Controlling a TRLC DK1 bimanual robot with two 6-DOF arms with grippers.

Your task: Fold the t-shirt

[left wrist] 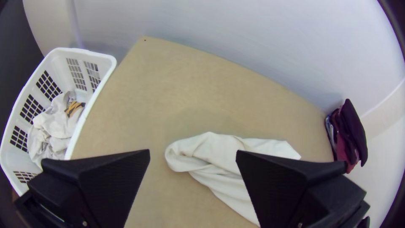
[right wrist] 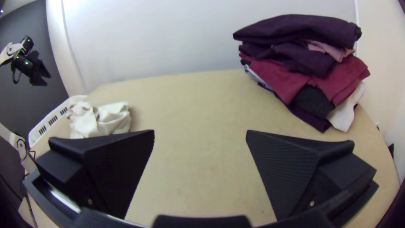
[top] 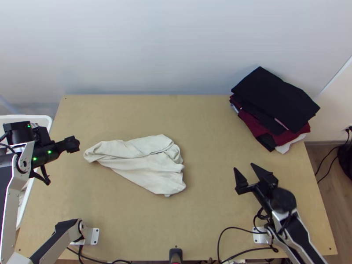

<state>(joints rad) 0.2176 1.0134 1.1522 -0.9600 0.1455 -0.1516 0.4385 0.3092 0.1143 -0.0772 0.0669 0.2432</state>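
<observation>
- Left gripper: released, its two flat black fingers standing wide apart with nothing between them; in the top view it is over the table's nine-to-ten o'clock side, just beside the narrow end of the shirt.
- Right gripper: also parted and unladen, at about three o'clock on the table, its tips aimed towards eleven and well apart from the shirt.
- T-shirt: off-white, bunched lengthwise on the table, between the two grippers; from the left gripper it lies at three to four o'clock, from the right one at nine. Its narrow, rolled end points to nine, and the broader end spreads towards four, with long creases running between them. Neither gripper touches it.
- Table: light wood, under the shirt and reaching out round it.
- Clothes pile: at one o'clock from the right gripper, near the table's far right corner; black on top, with maroon, pink and white layers beneath.
- Basket: white plastic with slotted walls, at nine o'clock, beside the table's edge.
- Pale garments: crumpled in the basket, with an orange-and-black patch.
- Wall: pale, beyond the table at twelve o'clock.
</observation>
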